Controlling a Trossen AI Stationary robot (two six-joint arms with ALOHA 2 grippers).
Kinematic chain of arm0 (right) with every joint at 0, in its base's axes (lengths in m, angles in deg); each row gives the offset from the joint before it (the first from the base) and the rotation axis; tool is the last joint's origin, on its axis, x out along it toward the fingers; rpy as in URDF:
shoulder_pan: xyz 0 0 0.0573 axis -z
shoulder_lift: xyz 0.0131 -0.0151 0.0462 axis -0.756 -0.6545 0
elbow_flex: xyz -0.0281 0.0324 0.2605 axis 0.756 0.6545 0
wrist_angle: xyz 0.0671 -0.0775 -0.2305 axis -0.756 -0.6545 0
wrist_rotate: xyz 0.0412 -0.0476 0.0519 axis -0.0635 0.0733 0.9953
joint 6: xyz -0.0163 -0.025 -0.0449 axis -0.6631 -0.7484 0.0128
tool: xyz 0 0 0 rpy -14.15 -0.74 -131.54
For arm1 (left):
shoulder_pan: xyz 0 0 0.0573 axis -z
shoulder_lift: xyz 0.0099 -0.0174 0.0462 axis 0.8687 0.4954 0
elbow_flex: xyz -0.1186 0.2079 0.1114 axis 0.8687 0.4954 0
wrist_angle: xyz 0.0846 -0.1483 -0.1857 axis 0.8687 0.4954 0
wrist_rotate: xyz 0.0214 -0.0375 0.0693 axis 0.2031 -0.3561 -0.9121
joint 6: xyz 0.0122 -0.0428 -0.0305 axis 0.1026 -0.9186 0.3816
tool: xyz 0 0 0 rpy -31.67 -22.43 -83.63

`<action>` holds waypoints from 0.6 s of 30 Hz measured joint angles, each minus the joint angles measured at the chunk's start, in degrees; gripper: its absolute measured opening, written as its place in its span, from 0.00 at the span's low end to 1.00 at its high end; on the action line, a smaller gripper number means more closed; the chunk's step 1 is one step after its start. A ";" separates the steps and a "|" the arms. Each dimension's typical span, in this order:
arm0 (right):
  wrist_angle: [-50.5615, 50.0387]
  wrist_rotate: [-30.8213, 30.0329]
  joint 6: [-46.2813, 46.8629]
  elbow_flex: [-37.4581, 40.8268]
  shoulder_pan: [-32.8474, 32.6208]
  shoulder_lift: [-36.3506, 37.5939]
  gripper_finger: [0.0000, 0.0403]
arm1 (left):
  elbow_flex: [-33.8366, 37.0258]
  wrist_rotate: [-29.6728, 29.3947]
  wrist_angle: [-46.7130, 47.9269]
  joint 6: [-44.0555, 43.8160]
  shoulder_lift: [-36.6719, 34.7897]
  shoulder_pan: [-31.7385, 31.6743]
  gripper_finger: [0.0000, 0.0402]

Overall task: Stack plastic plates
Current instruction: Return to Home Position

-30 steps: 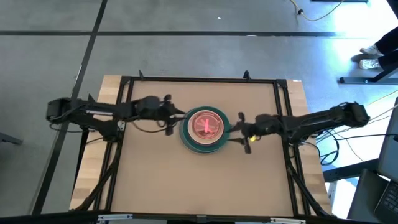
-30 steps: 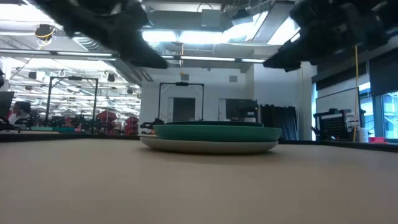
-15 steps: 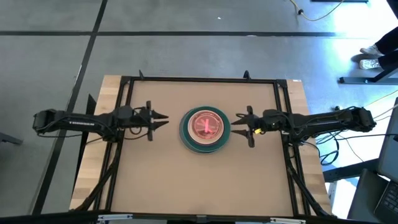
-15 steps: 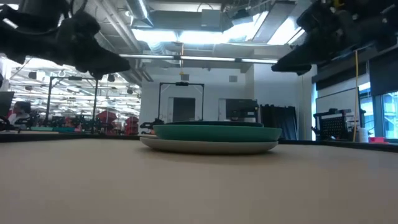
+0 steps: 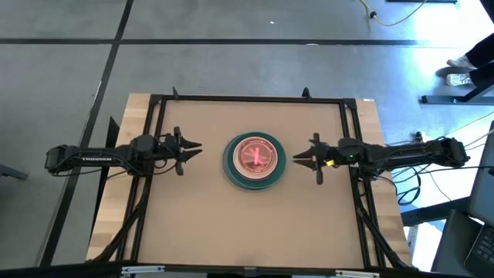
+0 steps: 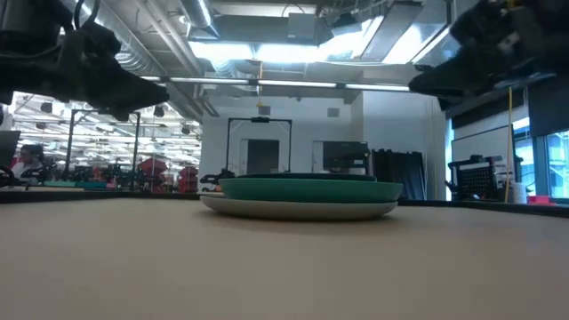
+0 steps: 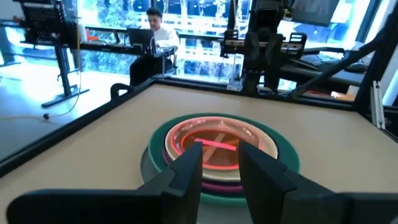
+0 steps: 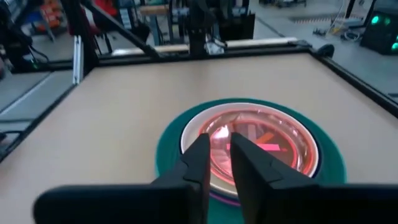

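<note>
Stack of round plastic plates [image 5: 254, 161] sits mid-table: small pink plate [image 5: 255, 154] on top, large teal plate [image 6: 311, 189] lower down, pale grey plate [image 6: 298, 210] at the base. Left gripper [image 5: 197, 145] hangs off its left side and right gripper [image 5: 297, 160] off its right. Both point at the stack, clear of the rim, with the right nearer. Both finger pairs are narrowly apart and empty. Round, so no long axis. My read: stacking done, and homing just needs each arm to back straight outward.

One plate stack [image 5: 255, 161] (plates uncountable), two grippers [image 5: 194, 146] [image 5: 299, 160], one table [image 5: 231, 224]
</note>
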 joint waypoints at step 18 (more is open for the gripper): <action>-9.00 -0.84 1.98 14.76 0.00 36.57 0.01 | 0.42 3.57 4.83 -2.11 -8.03 0.06 0.01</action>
